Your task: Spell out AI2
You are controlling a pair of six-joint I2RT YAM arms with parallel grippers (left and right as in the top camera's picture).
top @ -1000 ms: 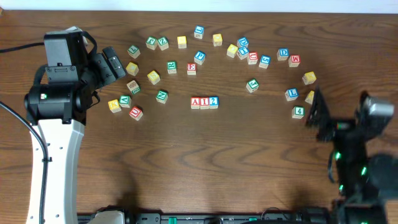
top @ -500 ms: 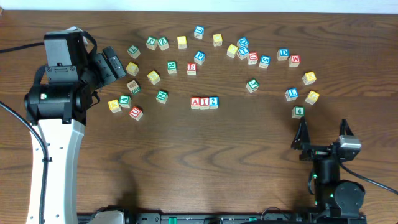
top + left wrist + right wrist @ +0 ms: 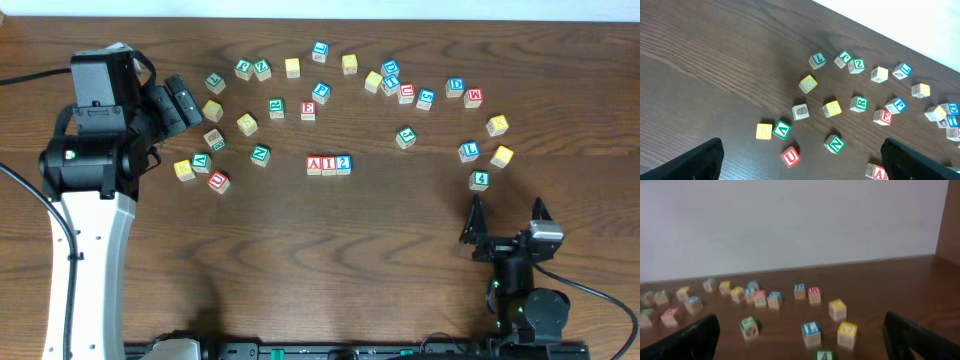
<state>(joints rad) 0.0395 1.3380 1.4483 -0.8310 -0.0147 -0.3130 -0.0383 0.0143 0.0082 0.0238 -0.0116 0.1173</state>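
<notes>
Wide brown wooden table (image 3: 400, 270), near half bare. White wall (image 3: 790, 220) behind it in the right wrist view.

Left arm (image 3: 95, 160), white column with black head, over the table's left end. Left gripper (image 3: 180, 103) spread wide, nothing between the fingers, aimed at the left-hand scatter.

Right gripper (image 3: 508, 208) at the near right, jaws fully apart and empty, pointing toward the far edge.

Loose arc of many spare cubes across the far half, apart from the centre.

At table centre, well apart from both arms: A (image 3: 315, 165), I (image 3: 329, 165), 2 (image 3: 343, 163), touching side by side in one row, reading correctly from the near edge. Word judged spelled; nothing left but to keep off it.

Risks, as judged:
- Row loose and probably light. Any sweep of an arm across the centre enough to split or twist it.
- Green 4 cube (image 3: 480, 180) just beyond the right fingertips. Forward motion from there likely to pass well above it, the yellow cube (image 3: 502, 156) and the blue L cube (image 3: 468, 151) behind.
- Red U cube (image 3: 218, 182) and neighbours near the left fingers. A low swing liable to scatter them toward the row.

Legible print: red on A and I, blue on 2. In the left wrist view, green L (image 3: 817, 60), P (image 3: 842, 58), N (image 3: 856, 65), R (image 3: 859, 103), then blue P (image 3: 898, 105) and red E (image 3: 883, 117). No brand marks made out.
</notes>
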